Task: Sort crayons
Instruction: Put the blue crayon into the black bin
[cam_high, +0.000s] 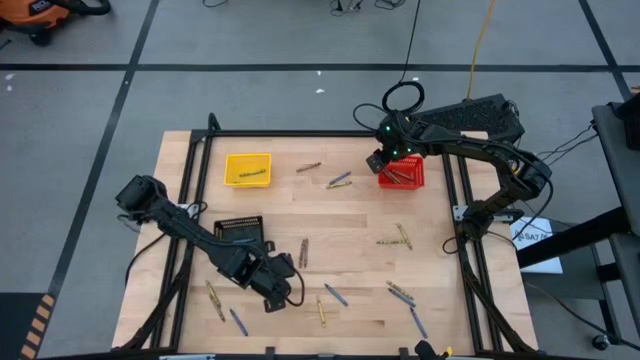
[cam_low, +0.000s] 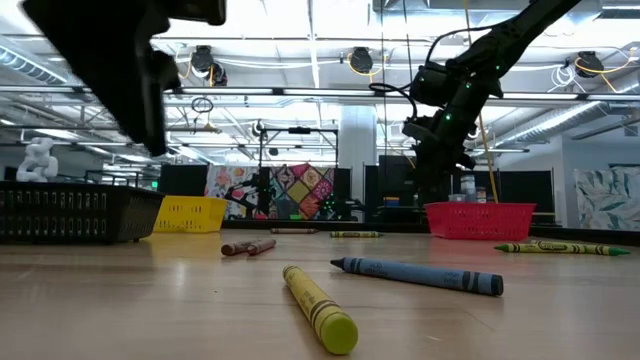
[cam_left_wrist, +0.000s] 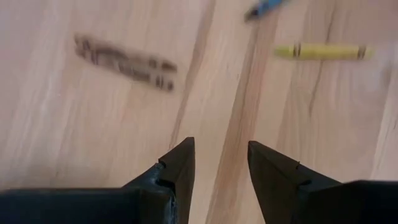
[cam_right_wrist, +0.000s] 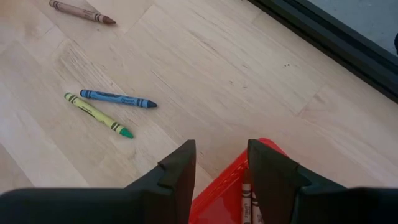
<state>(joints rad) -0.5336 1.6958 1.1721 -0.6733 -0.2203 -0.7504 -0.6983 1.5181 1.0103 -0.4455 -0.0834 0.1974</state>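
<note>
Crayons (cam_high: 330, 294), thin yellow, blue and brown wax sticks, lay scattered across the pale wooden table (cam_high: 300, 210), a hall with ceiling lamps beyond. The left gripper (cam_high: 285, 290) hung open-jawed and empty, brown crayons (cam_left_wrist: 124, 62) just ahead. The right gripper (cam_high: 385, 160) gaped above the red mesh basket (cam_high: 402, 176) holding crayons.

brown crayons (cam_left_wrist: 124, 62) blurred, blue crayon (cam_left_wrist: 267, 7) cut off

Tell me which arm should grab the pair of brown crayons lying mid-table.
Left, probably. The left gripper hangs open just near the brown crayons, which show ahead of its fingers. The right gripper is over the red basket, farther off.
</note>
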